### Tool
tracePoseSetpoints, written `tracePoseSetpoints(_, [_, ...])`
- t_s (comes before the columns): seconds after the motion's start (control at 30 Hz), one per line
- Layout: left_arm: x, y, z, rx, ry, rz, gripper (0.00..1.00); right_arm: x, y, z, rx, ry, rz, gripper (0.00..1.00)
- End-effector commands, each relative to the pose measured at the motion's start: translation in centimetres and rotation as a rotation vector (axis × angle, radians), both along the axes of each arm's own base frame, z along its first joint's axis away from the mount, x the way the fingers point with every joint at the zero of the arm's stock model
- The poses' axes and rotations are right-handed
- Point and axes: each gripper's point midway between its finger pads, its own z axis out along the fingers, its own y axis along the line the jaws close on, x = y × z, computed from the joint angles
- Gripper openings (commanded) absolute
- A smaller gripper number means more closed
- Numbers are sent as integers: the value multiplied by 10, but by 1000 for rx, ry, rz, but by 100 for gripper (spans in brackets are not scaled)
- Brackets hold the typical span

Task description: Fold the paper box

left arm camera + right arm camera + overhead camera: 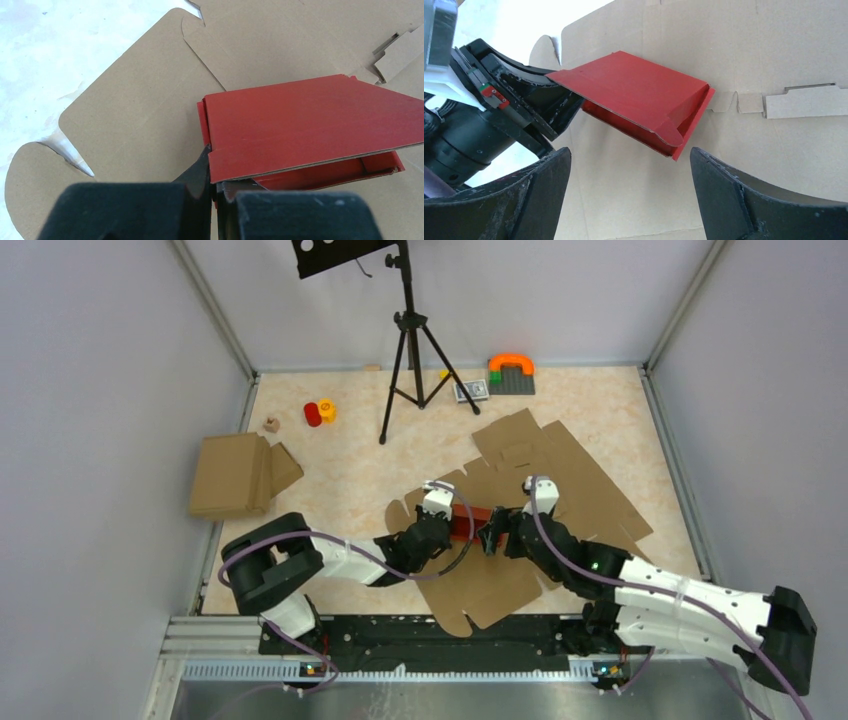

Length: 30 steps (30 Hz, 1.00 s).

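From here the biggest thing is the beige surface point(340, 470), w/ large flat brown cardboard cut-outs point(590, 490) spread over its centre-right. A folded brown cardboard box point(235, 475) lies at the left edge, well apart from them. A black tripod point(408, 350) stands at the far side. Both arms reach in toward the middle and meet over the cut-outs. The paper box point(466, 523) sits between them, above the brown sheet: bright red, partly folded, one broad panel point(305, 120) raised over a shallow tray-like part underneath, w/ a rounded tab at the end facing the right wrist cam point(639, 100). My left hand point(215, 175) is pinched tight on the near corner of that red panel, fingers together on the card edge. My right hand point(629, 155) is spread wide, one finger on each side of the box end, neither touching it. Small stuff at the far edge: a red cylinder point(313, 415) just beside a yellow piece point(327, 410), and an orange arch on a grey block point(511, 372). Can't tell if the box underside rests on the sheet.
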Motion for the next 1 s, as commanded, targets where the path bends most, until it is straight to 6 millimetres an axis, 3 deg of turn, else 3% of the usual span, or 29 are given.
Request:
tracePoseSetpoints(0.0, [-12,0,-26,94,56,-66,0,6,-8,28,27,-12,-38,86])
tracePoseSetpoints(0.1, [-13,-1,-26,100,53,-73,0,13,-11,39,27,9,-64,86])
tracePoseSetpoints(0.17, [-14,0,-25,105,50,-77,0,21,-11,36,28,44,-72,85])
tracePoseSetpoints(0.4, [-17,-3,-24,125,34,-106,0,33,-4,-24,28,229,-61,79])
tracePoseSetpoints(0.53, [-22,-8,-21,136,32,-146,0,32,-4,-46,62,270,-59,73])
tracePoseSetpoints(0.83, [-56,-15,-9,191,204,-299,38,30,-11,-69,47,296,-60,59])
tracePoseSetpoints(0.97, [-62,-6,-6,212,243,-293,46,28,-9,-72,37,304,-32,58])
